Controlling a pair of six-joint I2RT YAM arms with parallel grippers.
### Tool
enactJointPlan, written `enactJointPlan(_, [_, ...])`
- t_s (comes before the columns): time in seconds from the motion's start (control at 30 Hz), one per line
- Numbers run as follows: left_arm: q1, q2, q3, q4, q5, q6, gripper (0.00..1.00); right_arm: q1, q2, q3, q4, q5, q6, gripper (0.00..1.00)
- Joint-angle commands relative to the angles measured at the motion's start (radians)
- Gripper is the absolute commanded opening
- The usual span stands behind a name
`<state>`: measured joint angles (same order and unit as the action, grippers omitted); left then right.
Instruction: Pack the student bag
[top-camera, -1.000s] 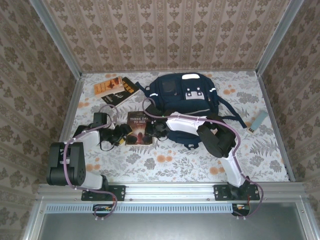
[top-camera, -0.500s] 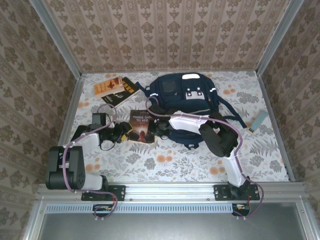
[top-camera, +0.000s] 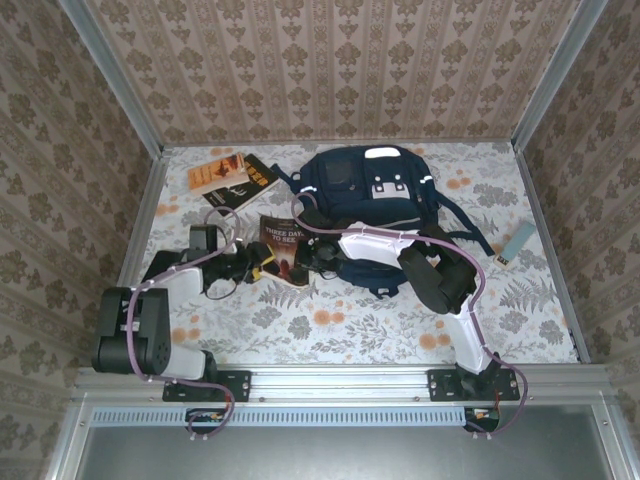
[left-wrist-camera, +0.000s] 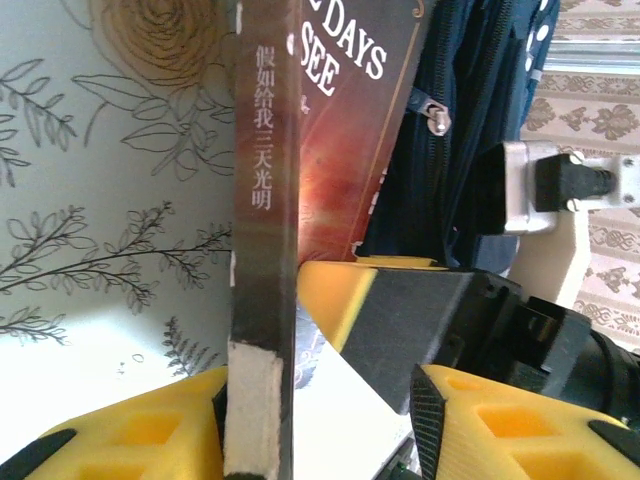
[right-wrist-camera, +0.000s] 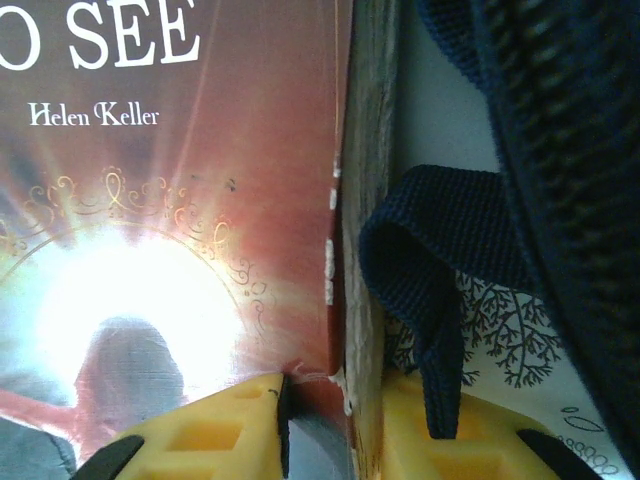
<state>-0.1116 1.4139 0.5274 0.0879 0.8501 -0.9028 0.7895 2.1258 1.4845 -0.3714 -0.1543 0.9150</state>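
Right fingers (right-wrist-camera: 210, 430) pinch book (right-wrist-camera: 150, 250); left fingers (left-wrist-camera: 140, 435) straddle it.

Soft, even light fills the overhead view. Shadows on the table (top-camera: 330, 335) are faint, and the dark bag (top-camera: 345, 180) keeps little detail in its folds. Both wrist views are very close and slightly blurred, and the book (right-wrist-camera: 150, 200) cover shows a blown-out white patch.

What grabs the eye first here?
The red-brown book, tipped up at the middle of the table: the right gripper pinches its edge, the left gripper straddles its spine, jaws open. Just behind lies the big navy student bag, with two more books at the far left corner.
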Motion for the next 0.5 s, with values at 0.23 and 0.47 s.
enactJointPlan(0.23, [-0.016,0.011,0.073,-0.125,-0.045,0.087,0.13,0.004,-0.024,-0.043,-0.005,-0.041,-0.047,0.35])
enactJointPlan(0.47, [0.013,-0.164,0.11,-0.173,-0.095,0.106,0.08,-0.018,-0.269,-0.128,0.047,-0.016,-0.118,0.69])
